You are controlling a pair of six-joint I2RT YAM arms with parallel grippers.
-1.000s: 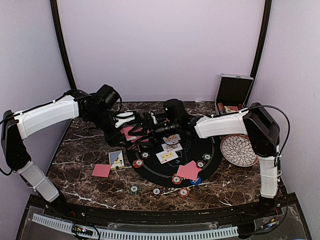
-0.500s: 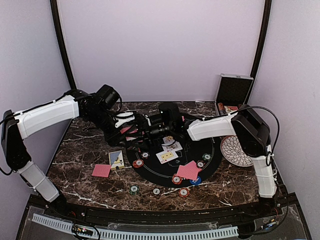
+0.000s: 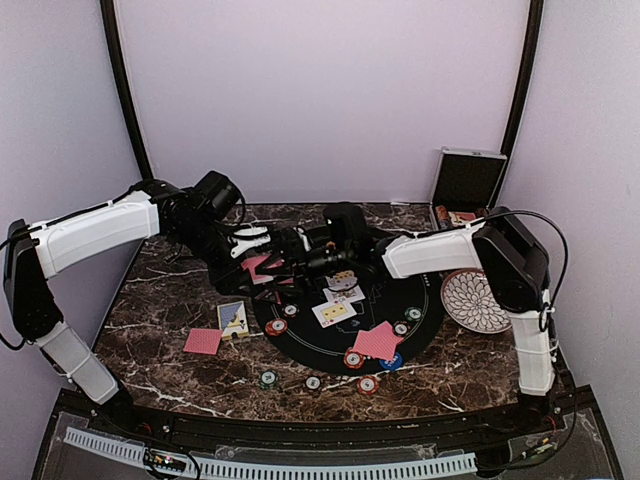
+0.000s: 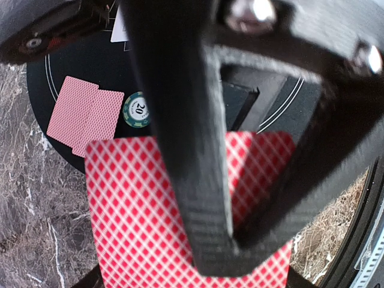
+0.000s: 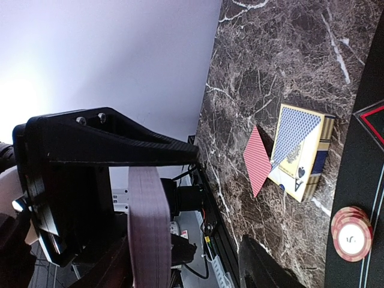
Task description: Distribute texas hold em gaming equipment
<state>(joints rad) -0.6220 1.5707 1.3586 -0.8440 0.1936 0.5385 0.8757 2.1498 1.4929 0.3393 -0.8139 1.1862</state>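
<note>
Our left gripper [image 3: 264, 264] is out over the far left edge of the round black mat [image 3: 425, 300], jaws clamped on a stack of red-backed cards [image 4: 138, 222] held clear of the marble surface [image 3: 165, 300]. Our right gripper [image 3: 292, 254] is right up against that stack. In its wrist view its jaws look apart, one dark finger either side of the stack's edge; we cannot tell whether they touch it.

Three face-up cards [image 3: 334, 312] lie mid-mat. A pair of red-backed cards [image 3: 377, 340] overlaps at the mat's near edge, beside a blue button disc [image 3: 393, 361], with a green chip [image 4: 137, 109] close by. Left of the mat lie a card box [image 3: 233, 318] and a single red-backed card [image 3: 203, 341].
</note>
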